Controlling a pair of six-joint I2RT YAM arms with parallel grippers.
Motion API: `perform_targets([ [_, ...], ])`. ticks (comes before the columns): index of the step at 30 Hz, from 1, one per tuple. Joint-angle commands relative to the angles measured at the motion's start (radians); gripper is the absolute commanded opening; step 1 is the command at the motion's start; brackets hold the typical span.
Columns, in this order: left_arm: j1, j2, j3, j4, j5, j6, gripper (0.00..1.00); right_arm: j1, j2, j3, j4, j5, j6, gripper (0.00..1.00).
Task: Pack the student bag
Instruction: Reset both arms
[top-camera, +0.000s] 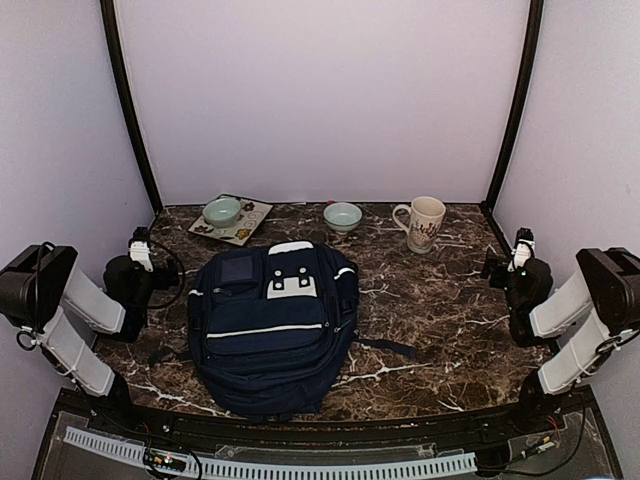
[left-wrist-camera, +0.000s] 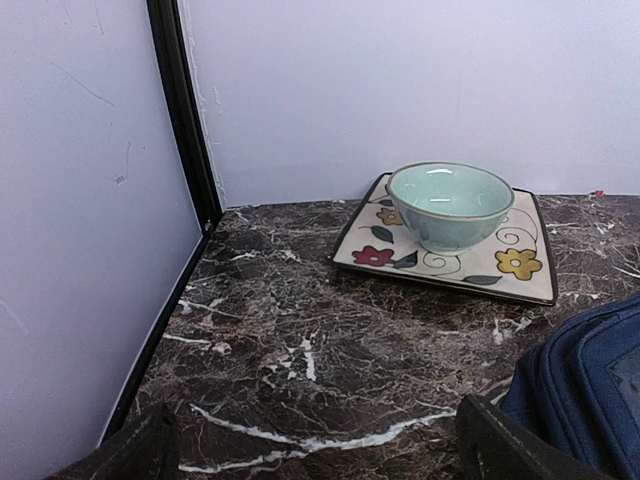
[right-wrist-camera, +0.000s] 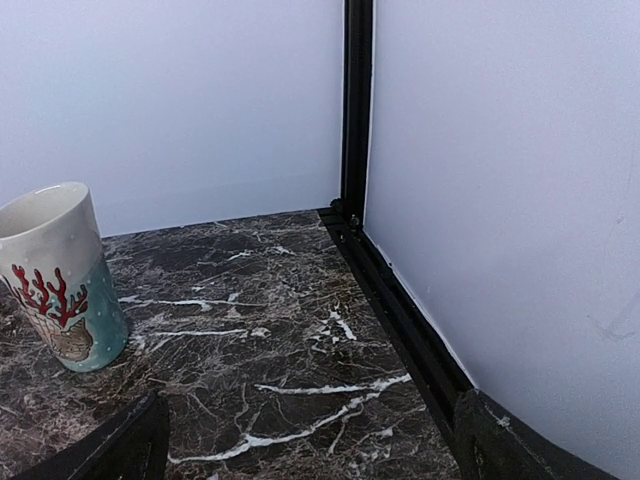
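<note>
Top external: find large navy blue striped fabric backpack (top-camera: 272, 330) flat at centre of dark marble table (top-camera: 430, 310), within reach of both arms (looks zipped). Parked wide either side: left gripper (top-camera: 141, 242), right gripper (top-camera: 521, 243), elbows folded, fingers spread, holding nothing. Probably pre-start.

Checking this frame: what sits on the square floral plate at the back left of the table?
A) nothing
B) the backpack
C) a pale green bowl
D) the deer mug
C: the left wrist view shows a pale green bowl standing on the floral plate, while the mug and the backpack lie elsewhere, apart from it.
</note>
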Motion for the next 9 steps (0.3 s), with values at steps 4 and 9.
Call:
perform_targets([
  [4,0.0,-0.001,-0.01,0.031,0.007,0.005,0.99,-0.004,0.003,0.013,0.041,-0.006,0.004,1.0],
  [9,0.0,0.0,-0.011,0.031,0.007,0.005,0.99,-0.004,0.002,0.01,0.044,-0.004,0.004,1.0],
])
